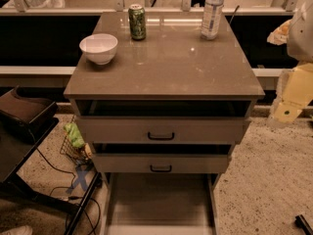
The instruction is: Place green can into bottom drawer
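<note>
- The green can (pixel 137 21) stands upright at 11 o'clock on the bench (pixel 171 65).
- The fingers (pixel 292 89) hang off the bench's 3 o'clock edge, well apart from the can; I cannot tell their opening.
- The bottom drawer (pixel 159 199) stands open at 6 o'clock.

Countertop (pixel 171 67) bears bowl (pixel 99 48), green can (pixel 137 22), bottle (pixel 212 13); tool (pixel 287 109) beyond right edge
</note>
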`<move>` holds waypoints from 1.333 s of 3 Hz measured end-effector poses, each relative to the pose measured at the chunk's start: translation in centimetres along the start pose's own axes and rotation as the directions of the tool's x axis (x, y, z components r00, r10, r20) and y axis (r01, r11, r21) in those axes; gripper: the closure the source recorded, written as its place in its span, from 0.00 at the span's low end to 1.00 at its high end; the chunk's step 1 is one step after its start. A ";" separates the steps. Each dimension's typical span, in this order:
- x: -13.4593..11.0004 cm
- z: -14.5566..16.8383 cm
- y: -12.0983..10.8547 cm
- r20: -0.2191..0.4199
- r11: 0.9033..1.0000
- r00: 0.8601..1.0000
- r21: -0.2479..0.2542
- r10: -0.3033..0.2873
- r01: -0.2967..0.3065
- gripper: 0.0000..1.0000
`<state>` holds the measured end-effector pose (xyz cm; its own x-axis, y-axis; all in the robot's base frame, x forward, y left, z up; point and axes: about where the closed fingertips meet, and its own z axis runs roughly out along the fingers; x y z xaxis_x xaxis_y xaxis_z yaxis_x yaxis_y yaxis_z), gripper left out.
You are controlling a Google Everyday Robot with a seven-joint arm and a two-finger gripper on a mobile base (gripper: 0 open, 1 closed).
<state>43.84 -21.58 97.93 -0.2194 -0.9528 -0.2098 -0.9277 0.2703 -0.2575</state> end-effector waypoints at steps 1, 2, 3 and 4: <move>0.0 0.0 0.0 0.000 1.000 1.000 0.000 0.000 0.000 0.00; -0.5 -0.3 -0.7 0.027 0.999 1.000 0.045 0.004 -0.005 0.00; -1.7 0.2 -2.7 0.120 0.993 0.993 0.113 0.013 -0.026 0.00; -3.8 0.2 -6.8 0.249 0.973 0.968 0.217 0.021 -0.077 0.00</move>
<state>51.08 -19.79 100.25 -0.1567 -0.8827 -0.4430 -0.8201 0.3663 -0.4396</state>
